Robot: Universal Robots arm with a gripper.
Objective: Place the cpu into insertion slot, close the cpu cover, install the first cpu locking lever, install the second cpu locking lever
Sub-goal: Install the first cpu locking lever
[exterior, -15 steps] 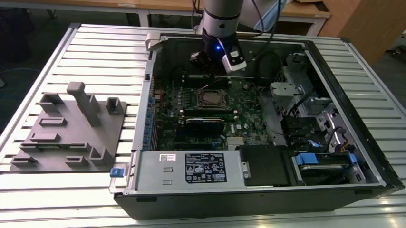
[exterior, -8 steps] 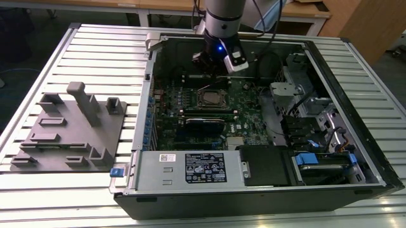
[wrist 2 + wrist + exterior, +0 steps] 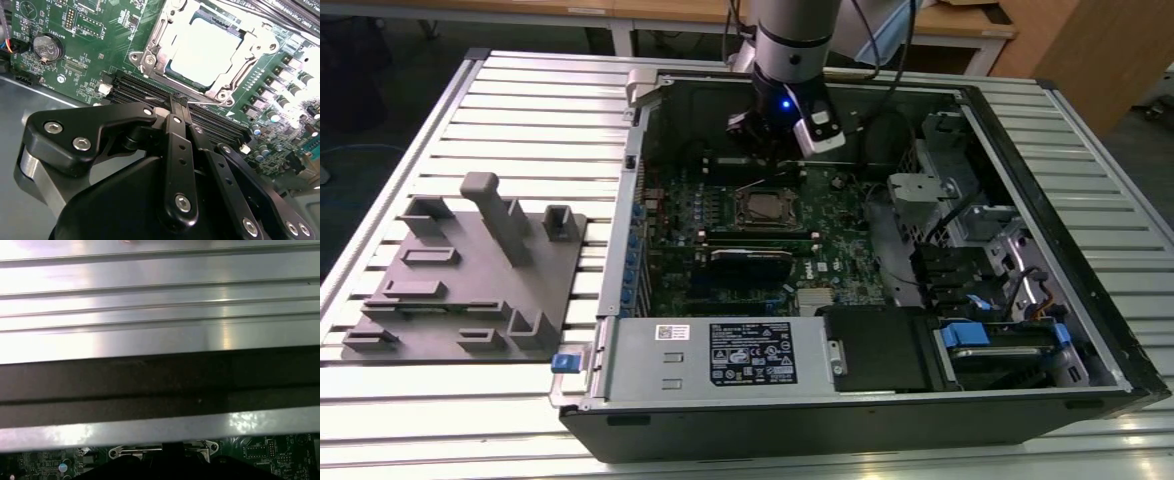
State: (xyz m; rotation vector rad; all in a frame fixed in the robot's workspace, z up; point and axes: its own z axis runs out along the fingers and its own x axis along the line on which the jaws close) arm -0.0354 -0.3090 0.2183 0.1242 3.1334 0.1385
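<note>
Black claw (image 3: 178,106), tips pressed together and pinching nothing, hangs over the desk (image 3: 520,90), inside the open computer case (image 3: 854,430), low above the green board (image 3: 100,55). Just past its tips, the cpu cover (image 3: 216,91) looks shut over the cpu (image 3: 205,50). So I think a lever step is in hand. Hooking a thin lever needs careful aim.

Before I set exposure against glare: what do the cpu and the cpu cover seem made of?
The cpu: probably metal on top, silver-grey and matte, glowing evenly under the light. The cpu cover: apparently thin stamped metal, brighter silver, with bent edges and sharp glints.
</note>
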